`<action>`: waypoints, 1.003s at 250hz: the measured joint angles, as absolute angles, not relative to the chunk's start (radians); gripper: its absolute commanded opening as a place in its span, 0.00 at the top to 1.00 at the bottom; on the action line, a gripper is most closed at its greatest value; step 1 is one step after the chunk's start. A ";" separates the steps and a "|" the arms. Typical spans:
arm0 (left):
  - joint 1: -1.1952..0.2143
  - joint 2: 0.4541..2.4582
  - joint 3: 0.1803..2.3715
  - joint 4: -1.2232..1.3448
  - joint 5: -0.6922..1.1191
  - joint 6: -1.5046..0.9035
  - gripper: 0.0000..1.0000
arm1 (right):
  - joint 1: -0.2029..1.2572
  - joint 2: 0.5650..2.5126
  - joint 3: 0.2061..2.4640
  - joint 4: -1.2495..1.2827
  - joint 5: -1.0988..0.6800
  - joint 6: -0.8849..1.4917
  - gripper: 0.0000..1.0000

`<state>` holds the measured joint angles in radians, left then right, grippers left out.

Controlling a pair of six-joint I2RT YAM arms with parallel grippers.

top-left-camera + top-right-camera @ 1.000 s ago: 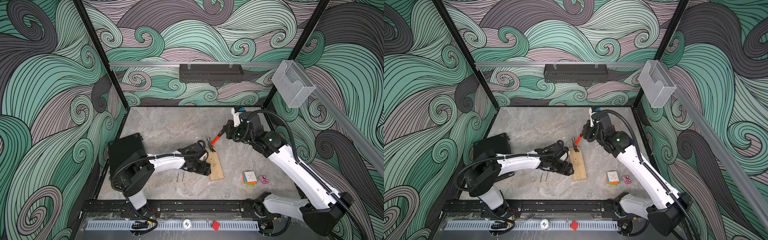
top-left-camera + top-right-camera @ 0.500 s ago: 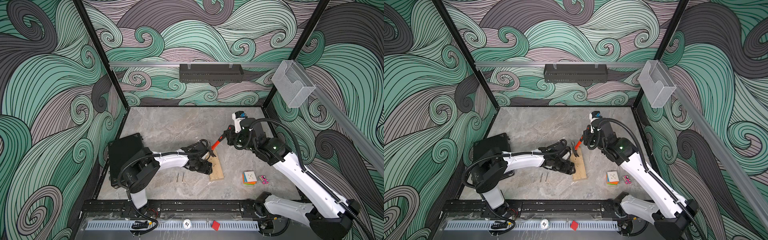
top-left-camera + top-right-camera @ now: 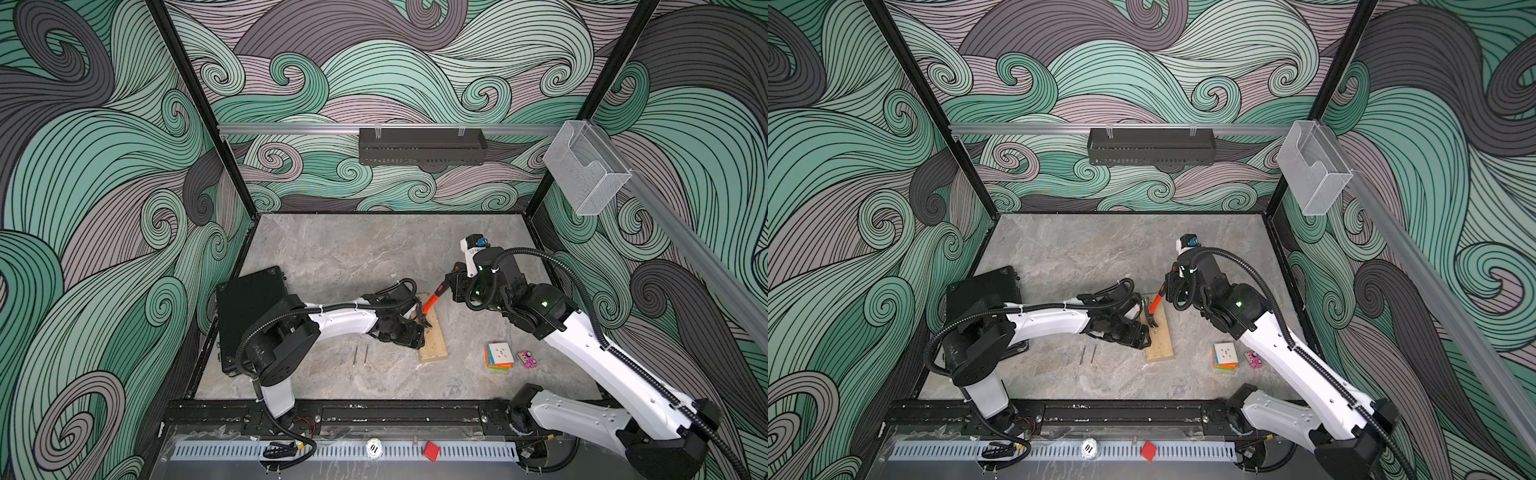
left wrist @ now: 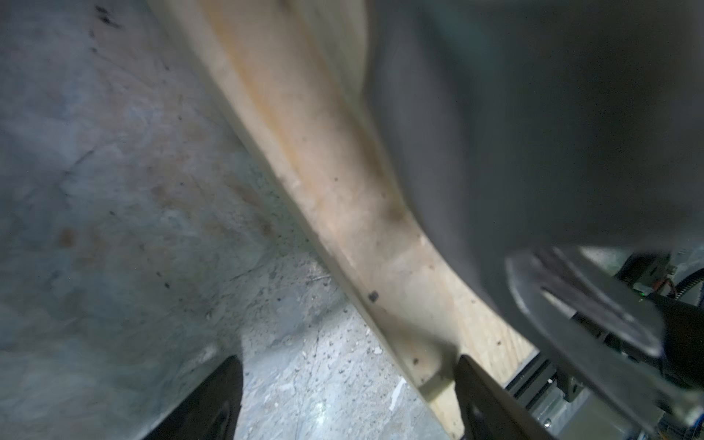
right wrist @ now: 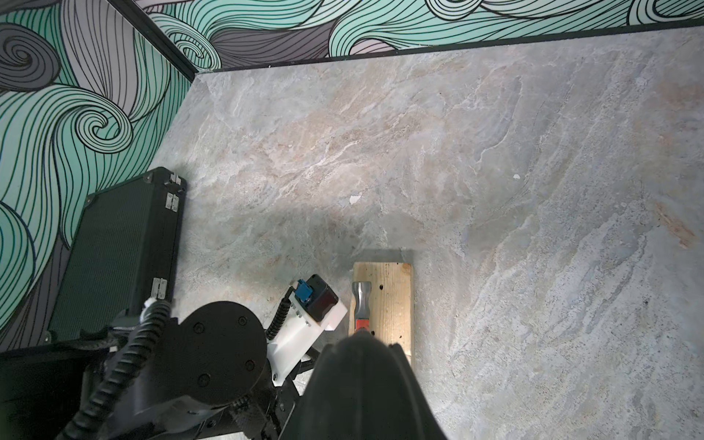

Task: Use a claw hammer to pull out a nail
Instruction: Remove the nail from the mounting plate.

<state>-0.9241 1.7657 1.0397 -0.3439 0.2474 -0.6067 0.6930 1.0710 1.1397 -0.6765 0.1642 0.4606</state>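
2 loose nails and a bright cube are found on the worktop at the front. Just behind them, a wood block is touched by the left end effector, whose jaws are spread wide open. The claw hammer is held tilted, its head over the block. Its red and black handle is squeezed tight in the right end effector.
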 measured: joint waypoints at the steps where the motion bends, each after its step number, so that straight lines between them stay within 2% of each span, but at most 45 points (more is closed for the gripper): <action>1: -0.924 1.766 1.040 -0.344 0.247 -0.607 0.16 | 0.693 1.071 1.139 -0.677 0.165 0.461 0.98; 251: -0.924 1.766 1.045 -0.352 0.235 -0.611 0.16 | 0.709 1.080 1.119 -0.641 0.218 0.463 0.98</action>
<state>-0.9241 1.7657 1.0451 -0.3515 0.2352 -0.6109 0.7094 1.0798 1.1191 -0.6411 0.2184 0.4625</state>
